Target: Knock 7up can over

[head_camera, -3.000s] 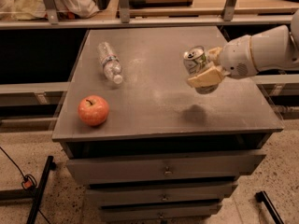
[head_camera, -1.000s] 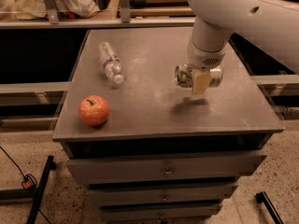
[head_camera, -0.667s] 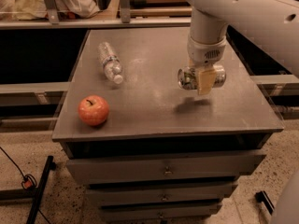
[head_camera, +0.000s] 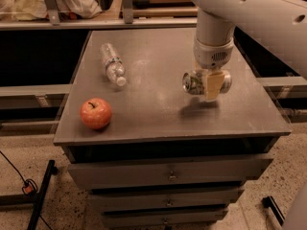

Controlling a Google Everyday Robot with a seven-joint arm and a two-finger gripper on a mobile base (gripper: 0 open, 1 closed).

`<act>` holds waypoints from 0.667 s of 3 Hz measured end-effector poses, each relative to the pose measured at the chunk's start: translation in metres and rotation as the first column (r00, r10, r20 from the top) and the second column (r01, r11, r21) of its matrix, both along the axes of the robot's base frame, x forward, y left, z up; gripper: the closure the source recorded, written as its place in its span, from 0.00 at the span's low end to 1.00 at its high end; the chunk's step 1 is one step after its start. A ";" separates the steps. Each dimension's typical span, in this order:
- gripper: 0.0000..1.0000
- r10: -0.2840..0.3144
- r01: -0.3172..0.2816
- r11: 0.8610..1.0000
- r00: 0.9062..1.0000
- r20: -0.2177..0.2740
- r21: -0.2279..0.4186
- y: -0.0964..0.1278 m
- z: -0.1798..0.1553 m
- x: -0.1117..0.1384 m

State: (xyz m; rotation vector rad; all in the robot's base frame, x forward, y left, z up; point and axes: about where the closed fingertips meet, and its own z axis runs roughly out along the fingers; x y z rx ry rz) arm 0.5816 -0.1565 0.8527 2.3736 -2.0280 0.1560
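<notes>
Letting go of the can point(head_camera: 192, 82) on its side, top turned left, between the spread pads of the pincer point(head_camera: 207, 84). Hanging just above the right-hand middle of the counter point(head_camera: 158, 123), to judge by the shadow thrown below. Reaching down from overhead on a white arm. Well apart to the left: a bottle point(head_camera: 112, 65) lying flat and an apple point(head_camera: 96, 113) near the front edge.

Probably near the end: already tipped, but not yet resting on the counter. Next, likely drawing off without rolling it toward the edge.

Against three seconds ago: now reaching from above rather than from the right. Hardly shifted over the last second.
</notes>
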 end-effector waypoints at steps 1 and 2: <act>0.00 0.001 -0.001 1.000 1.000 0.009 0.004 0.001 0.000 0.002; 0.00 0.001 -0.001 1.000 1.000 0.009 0.004 0.001 0.000 0.002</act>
